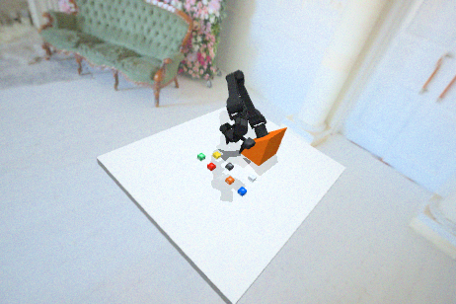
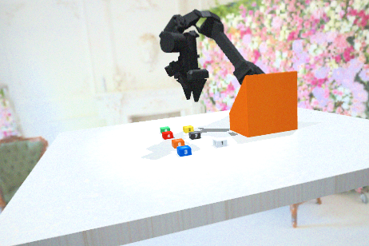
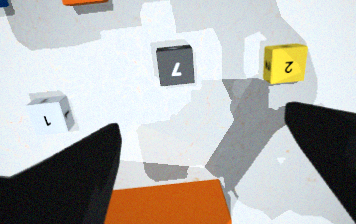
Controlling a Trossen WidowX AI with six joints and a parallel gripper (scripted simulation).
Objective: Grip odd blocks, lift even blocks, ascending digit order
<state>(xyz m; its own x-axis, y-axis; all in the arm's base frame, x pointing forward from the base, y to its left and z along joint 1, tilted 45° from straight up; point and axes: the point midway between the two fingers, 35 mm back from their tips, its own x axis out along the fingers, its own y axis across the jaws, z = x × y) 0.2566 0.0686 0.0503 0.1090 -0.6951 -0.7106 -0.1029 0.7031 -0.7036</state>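
The blue block marked 3 (image 1: 242, 191) (image 2: 184, 151) is sitting nearest, and the white block marked 1 (image 1: 252, 178) (image 2: 220, 142) (image 3: 47, 118) is resting apart at one side, presumably spaced so fingers can straddle it. Beyond, the black block marked 7 (image 1: 229, 167) (image 2: 194, 135) (image 3: 176, 66) is lying between it and the yellow block marked 2 (image 1: 217, 155) (image 2: 188, 128) (image 3: 286, 64). Overhead, the black gripper (image 1: 235, 148) (image 2: 192, 100) (image 3: 202, 121) is hanging with its jaws standing wide, holding and touching nothing.

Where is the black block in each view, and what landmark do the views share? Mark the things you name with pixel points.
Top: near the centre, between the red and white blocks: black block (image 1: 229, 167) (image 2: 194, 135) (image 3: 175, 66).
Exterior: just below centre, right of the red block.
Wrist: upper middle, left of the yellow block.
Shared landmark: orange wedge (image 1: 268, 148) (image 2: 272, 105) (image 3: 167, 204).
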